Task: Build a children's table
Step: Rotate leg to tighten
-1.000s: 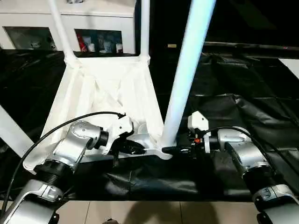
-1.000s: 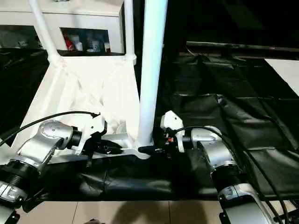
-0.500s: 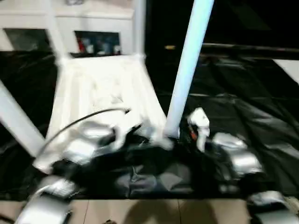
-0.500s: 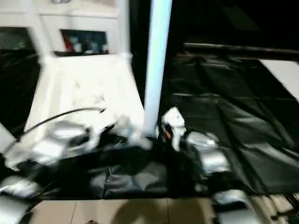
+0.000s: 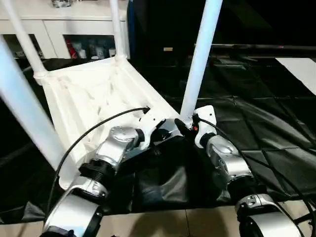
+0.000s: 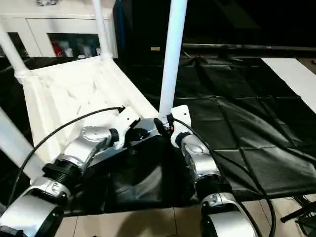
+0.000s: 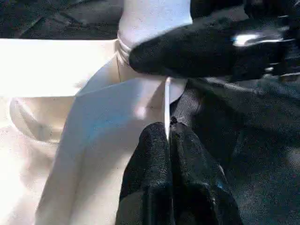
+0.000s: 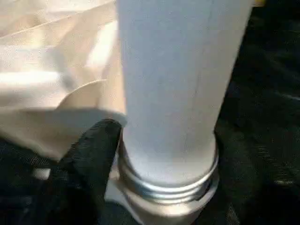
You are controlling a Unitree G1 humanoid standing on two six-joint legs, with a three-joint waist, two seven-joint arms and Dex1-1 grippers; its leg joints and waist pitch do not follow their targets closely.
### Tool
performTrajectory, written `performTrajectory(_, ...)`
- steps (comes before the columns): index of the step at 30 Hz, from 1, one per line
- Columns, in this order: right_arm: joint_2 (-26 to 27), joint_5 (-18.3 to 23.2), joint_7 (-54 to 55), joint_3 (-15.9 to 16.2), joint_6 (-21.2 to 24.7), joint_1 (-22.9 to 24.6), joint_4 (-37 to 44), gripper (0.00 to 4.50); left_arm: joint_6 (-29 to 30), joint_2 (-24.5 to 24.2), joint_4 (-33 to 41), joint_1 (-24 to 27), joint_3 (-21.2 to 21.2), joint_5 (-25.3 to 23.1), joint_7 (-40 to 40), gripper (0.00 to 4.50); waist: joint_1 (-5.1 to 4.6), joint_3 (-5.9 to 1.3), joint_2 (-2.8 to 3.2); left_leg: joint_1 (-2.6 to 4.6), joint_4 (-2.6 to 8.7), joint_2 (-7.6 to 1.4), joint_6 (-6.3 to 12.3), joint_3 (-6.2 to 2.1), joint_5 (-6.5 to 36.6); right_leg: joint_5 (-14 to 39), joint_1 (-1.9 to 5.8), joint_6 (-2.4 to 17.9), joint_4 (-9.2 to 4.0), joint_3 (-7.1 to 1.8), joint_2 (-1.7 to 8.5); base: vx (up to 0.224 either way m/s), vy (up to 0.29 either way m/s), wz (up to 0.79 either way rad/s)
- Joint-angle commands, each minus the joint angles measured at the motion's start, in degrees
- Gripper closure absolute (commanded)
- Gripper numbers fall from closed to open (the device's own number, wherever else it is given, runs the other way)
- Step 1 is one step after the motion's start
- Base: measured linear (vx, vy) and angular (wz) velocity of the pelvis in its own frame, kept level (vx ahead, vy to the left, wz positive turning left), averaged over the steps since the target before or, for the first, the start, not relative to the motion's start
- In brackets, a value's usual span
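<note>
**A:** Start on the left. Where does the children's table point(image 5: 94, 94) lie?

**B:** Upside down on the black sheeting point(image 5: 256, 128), ribbed underside up, tilted so its near right corner sits just in front of both arms. Legs stand up from the corners; the near-left leg point(image 5: 24, 118) crosses the left of the head view.

**A:** And the left end effector point(image 7: 168, 140)?

**B:** Closed flat, fingers pinched on the thin rim of the tabletop just beside the corner socket. In the wrist view the white edge runs straight into the seam between the two black fingers.

**A:** So what does the coming move turn on?

**B:** The near-right leg point(image 5: 200, 59). Its long axis runs almost straight up from the socket, leaning slightly away from the robot. The threaded collar point(image 8: 168, 185) at its foot sits at the socket mouth.

**A:** Which arm is nearer to it?

**B:** The right. The right end effector point(image 5: 190, 127) is at the very base of that leg, jaws spread wide around it; one black finger point(image 8: 89, 164) lies against the collar on one side. Whether the other finger touches, I cannot tell.

**A:** Is it gripping?

**B:** I'd judge it straddles the leg's foot, ready to turn or press it, while the left steadies the top.
</note>
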State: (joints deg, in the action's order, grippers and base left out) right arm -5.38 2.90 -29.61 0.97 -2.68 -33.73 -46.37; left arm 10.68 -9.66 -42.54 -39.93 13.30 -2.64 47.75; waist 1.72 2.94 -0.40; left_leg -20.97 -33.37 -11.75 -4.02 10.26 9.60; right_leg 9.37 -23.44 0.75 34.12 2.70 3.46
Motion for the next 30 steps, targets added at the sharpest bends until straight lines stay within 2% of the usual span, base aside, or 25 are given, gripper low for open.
performTrajectory(1,1.42,0.43,-9.13,6.35,1.03,0.05,1.71,0.88,-2.12,1.04,3.39,0.73,2.97,1.66,6.02,4.50,0.40,-3.50,-0.21,0.17,3.97,-0.99,2.24,-0.43,17.24,19.44,2.72,10.31,-4.84,-2.02,3.98,0.000,0.000,0.00)
performTrajectory(2,-0.56,0.74,-13.25,7.15,0.82,0.61,3.00,0.88,-2.27,-0.71,5.06,1.79,3.48,2.40,9.26,4.50,0.56,-3.73,-0.21,0.13,3.86,-1.12,2.58,-0.37,15.41,16.45,3.02,11.46,-4.44,-2.03,4.02,0.000,0.000,0.00)
performTrajectory(3,-1.77,0.89,-15.83,7.54,0.56,0.88,3.59,0.88,-2.49,-1.80,5.95,2.43,3.76,2.84,11.36,4.50,0.62,-3.81,-0.19,0.07,3.74,-1.07,2.93,-0.27,14.47,14.97,3.06,11.93,-4.32,-2.05,4.01,0.000,0.000,0.00)
performTrajectory(4,-1.77,0.89,-15.83,7.54,0.56,0.88,3.59,0.88,-2.49,-1.80,5.95,2.43,3.76,2.84,11.36,4.50,0.74,-3.94,0.01,0.21,3.60,-1.18,3.49,-0.08,12.71,11.09,2.95,13.36,-3.92,-2.11,3.85,0.000,0.000,0.00)
performTrajectory(5,-3.60,1.39,-19.50,7.97,0.12,1.29,4.58,0.88,-2.79,-3.47,7.54,3.45,4.13,3.40,14.08,4.50,0.74,-3.94,0.01,0.21,3.60,-1.18,3.49,-0.08,12.71,11.09,2.95,13.36,-3.92,-2.11,3.85,0.000,0.000,0.00)
performTrajectory(6,-4.96,1.43,-21.70,8.20,-0.86,1.44,4.92,0.88,-3.00,-4.68,8.85,4.38,4.29,3.92,16.23,4.50,0.92,-4.01,-0.42,0.15,3.51,-1.27,4.15,0.07,11.34,7.80,3.10,14.42,-3.53,-2.06,3.75,0.000,0.000,0.00)
performTrajectory(8,-6.70,1.49,-24.51,8.47,-2.26,1.60,5.29,0.88,-3.15,-6.27,10.61,5.63,4.50,4.56,18.94,4.50,1.43,-3.98,-0.06,0.27,3.51,-1.56,4.45,0.03,10.84,6.91,3.10,14.98,-3.29,-1.97,3.89,0.000,0.000,0.00)
performTrajectory(10,-9.58,1.82,-30.09,8.95,-3.65,1.83,6.07,0.88,-4.08,-9.02,13.36,7.71,4.91,5.34,22.81,4.50,1.93,-3.84,0.03,0.43,3.57,-1.70,4.26,0.25,11.58,7.78,2.90,14.85,-3.35,-1.95,3.68,0.000,0.000,0.00)
performTrajectory(12,-10.64,1.90,-32.74,8.99,-3.62,1.85,6.43,0.88,-4.17,-10.08,14.40,8.50,4.86,5.55,24.10,4.50,2.23,-3.57,0.11,0.71,3.79,-1.79,3.37,0.28,14.14,11.17,2.63,14.29,-3.59,-1.90,3.63,0.000,0.000,0.00)
performTrajectory(14,-11.74,2.01,-35.38,9.25,-3.30,1.89,6.91,0.88,-4.23,-11.12,15.51,9.29,4.72,5.90,25.30,4.50,2.34,-3.48,-0.03,0.70,3.89,-1.76,2.78,0.25,14.97,13.48,2.68,13.61,-3.78,-1.94,3.73,0.000,0.000,0.00)
performTrajectory(15,-13.12,2.20,-38.46,9.85,-2.56,1.96,7.77,0.88,-3.86,-12.55,17.31,10.38,4.43,6.47,26.52,4.50,2.47,-3.39,-0.32,0.73,4.02,-1.87,2.24,0.21,16.16,16.16,2.62,12.61,-3.96,-2.05,3.79,0.000,0.000,0.00)
performTrajectory(17,-13.97,2.45,-40.29,10.34,-2.24,2.01,8.44,1.01,-3.37,-13.71,19.00,11.31,4.20,7.15,27.57,4.50,2.71,-3.42,-0.16,0.67,4.05,-1.84,2.10,0.11,15.58,16.72,2.58,11.93,-3.88,-2.11,3.84,0.000,0.000,0.00)
performTrajectory(18,-13.99,2.72,-40.60,10.39,-1.91,2.01,8.79,1.19,-3.25,-14.14,19.59,11.65,4.11,7.35,27.87,4.50,2.73,-3.45,-0.31,0.71,3.93,-1.71,2.13,0.24,15.15,16.68,2.45,11.72,-3.96,-2.14,3.78,0.000,0.000,0.00)
performTrajectory(21,-13.81,3.19,-40.80,10.46,-1.63,2.05,9.16,1.24,-3.05,-14.49,20.17,11.93,4.07,7.54,28.18,4.50,2.84,-3.52,-0.29,0.61,3.88,-1.67,2.13,0.19,14.16,15.92,2.53,11.63,-3.82,-2.16,3.81,0.000,0.000,0.00)
performTrajectory(22,-13.50,3.53,-40.83,10.57,-1.41,2.13,9.41,1.51,-2.98,-14.64,20.44,12.06,4.01,7.59,28.25,4.50,2.87,-3.61,-0.43,0.65,3.82,-1.64,2.19,0.23,13.66,15.26,2.52,11.77,-3.75,-2.15,3.75,0.000,0.000,0.00)
performTrajectory(24,-12.92,4.29,-41.23,10.66,-1.01,2.39,9.61,1.64,-2.91,-14.72,20.81,12.25,3.90,7.62,27.93,4.50,2.90,-3.61,-0.32,0.58,3.81,-1.62,2.32,0.25,13.04,14.27,2.53,12.05,-3.65,-2.13,3.69,0.000,0.000,0.00)
performTrajectory(27,-11.05,4.56,-38.90,9.73,-0.97,3.19,9.05,1.73,-2.09,-12.96,19.68,11.69,3.56,6.61,24.48,4.50,2.86,-3.65,-0.45,0.50,3.73,-1.56,2.47,0.32,12.37,13.52,2.54,12.14,-3.58,-2.13,3.65,0.000,0.000,0.00)
performTrajectory(30,-9.61,4.11,-35.72,8.84,-1.13,3.58,8.09,1.77,-1.19,-11.43,18.48,11.04,3.32,5.45,20.66,4.50,2.77,-3.49,-0.54,0.60,3.85,-1.46,1.90,0.18,13.57,16.76,2.49,11.09,-3.98,-2.15,3.84,0.000,0.000,0.00)
